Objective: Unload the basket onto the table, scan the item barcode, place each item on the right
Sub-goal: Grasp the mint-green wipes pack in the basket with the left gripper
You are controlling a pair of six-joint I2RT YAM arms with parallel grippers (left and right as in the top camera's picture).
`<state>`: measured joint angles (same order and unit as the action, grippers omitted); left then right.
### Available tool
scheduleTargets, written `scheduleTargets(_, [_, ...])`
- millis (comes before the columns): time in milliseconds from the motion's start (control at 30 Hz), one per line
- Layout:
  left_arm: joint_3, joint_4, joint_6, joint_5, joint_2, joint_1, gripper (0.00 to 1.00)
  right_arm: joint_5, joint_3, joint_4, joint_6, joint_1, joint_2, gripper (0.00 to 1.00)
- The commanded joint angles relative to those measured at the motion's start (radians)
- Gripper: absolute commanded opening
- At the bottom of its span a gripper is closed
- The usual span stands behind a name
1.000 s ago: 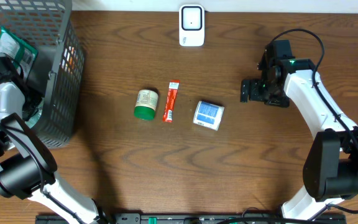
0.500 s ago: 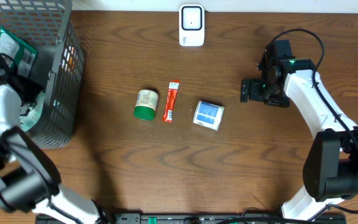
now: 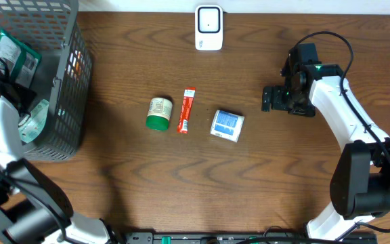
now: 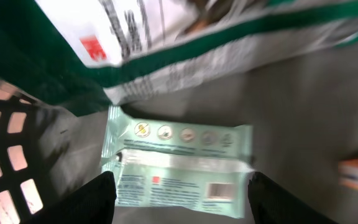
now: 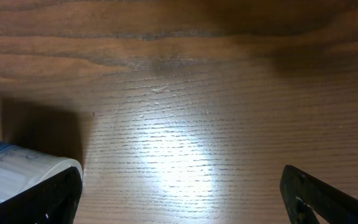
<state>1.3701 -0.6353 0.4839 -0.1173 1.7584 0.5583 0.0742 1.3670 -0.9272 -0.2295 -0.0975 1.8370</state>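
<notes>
The left end effector (image 4: 182,183) is open over one pale green packet (image 4: 179,165) in the basket (image 3: 66,81). The right end effector (image 5: 179,180) is open too. On the worktop (image 3: 181,190) lie one jar (image 3: 159,112), one red stick (image 3: 187,110), one blue packet (image 3: 227,125) and one scanner (image 3: 208,28).

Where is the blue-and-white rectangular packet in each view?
Overhead: blue-and-white rectangular packet mid-table, right of the thin red sachet.
Left wrist: not in it.
Right wrist: packet in bottom-left corner.
Shared landmark: brown wooden tabletop, in overhead and right wrist.
</notes>
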Motion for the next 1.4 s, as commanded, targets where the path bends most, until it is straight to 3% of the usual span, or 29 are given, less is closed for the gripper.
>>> scheduleTargets(0, [0.001,-0.018,-0.096,-0.034,0.056,0.002,0.7,-0.006,0.011,-0.001,0.002,-0.002,-0.013,0.99])
scheduleTargets(300, [-0.005,-0.039,-0.222,-0.034,0.143,0.011,0.71,-0.006,0.011,-0.001,0.002,-0.002,-0.013,0.99])
scheduleTargets(367, [-0.008,-0.04,-0.222,-0.034,0.152,0.019,0.8,-0.006,0.011,-0.001,0.002,-0.002,-0.013,0.99])
scheduleTargets(567, [-0.013,-0.068,-0.222,-0.013,0.198,0.034,0.9,-0.006,0.011,-0.001,0.002,-0.002,-0.013,0.99])
scheduleTargets(667, [-0.014,-0.075,-0.222,0.072,0.225,0.034,0.91,-0.006,0.011,-0.001,0.002,-0.002,-0.013,0.99])
scheduleTargets(1000, [-0.008,-0.034,-0.229,0.344,0.221,0.034,0.82,-0.006,0.011,-0.001,0.002,-0.002,-0.013,0.99])
scheduleTargets(1367, [0.0,0.019,-0.228,0.311,0.113,0.034,0.82,-0.006,0.011,-0.001,0.002,-0.002,-0.013,0.99])
